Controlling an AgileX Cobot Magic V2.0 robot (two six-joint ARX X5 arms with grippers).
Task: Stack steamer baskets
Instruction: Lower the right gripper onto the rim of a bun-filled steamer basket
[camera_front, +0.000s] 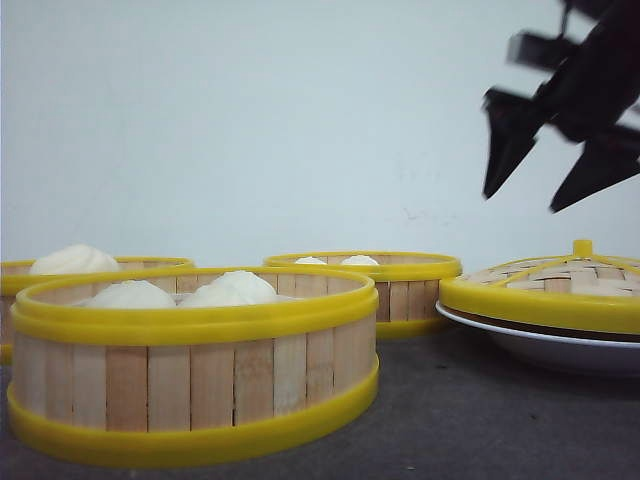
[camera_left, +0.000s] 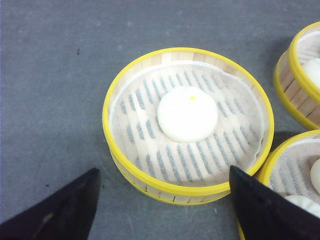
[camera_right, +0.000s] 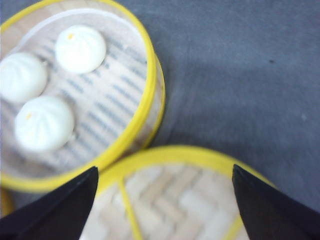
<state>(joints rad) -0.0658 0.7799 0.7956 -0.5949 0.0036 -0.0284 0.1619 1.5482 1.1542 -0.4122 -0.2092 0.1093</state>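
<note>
- Front view: three baskets on the grey table (camera_front: 480, 420). Near basket (camera_front: 195, 365) at 7 o'clock, holding buns (camera_front: 230, 288). Left basket (camera_front: 100, 268) behind it at 9 o'clock, partly hidden, with one bun (camera_front: 73, 260). Far basket (camera_front: 365, 280) near centre, bun tops just above its rim.
- None stacked yet; all three rest on the table, near one another.
- Lid (camera_front: 560, 285) sits on a white plate (camera_front: 540, 350) at 4 o'clock; not part of the stack.
- Right gripper (camera_front: 550, 165) hangs high at 1 o'clock, jaws apart, empty. Its wrist view looks down on the lid and a three-bun basket (camera_right: 145, 75) just beside it.
- Left gripper (camera_left: 162, 205): jaws spread wide, nothing held, hovering over the one-bun basket (camera_left: 187, 125); the fingers roughly straddle its near rim. Two other baskets show at that frame's edge.
- Handling, judged: baskets look light and fairly stiff; slat walls thin, cloth liner loose. Plastic rims are smooth, likely slippery.
- Best hold: pinch wall and top rim from above, one finger inside and one outside, clear of the buns.
- Keep it level when lifting; buns are soft and free to roll. Bottom rim must seat squarely on the lower basket's top rim.
</note>
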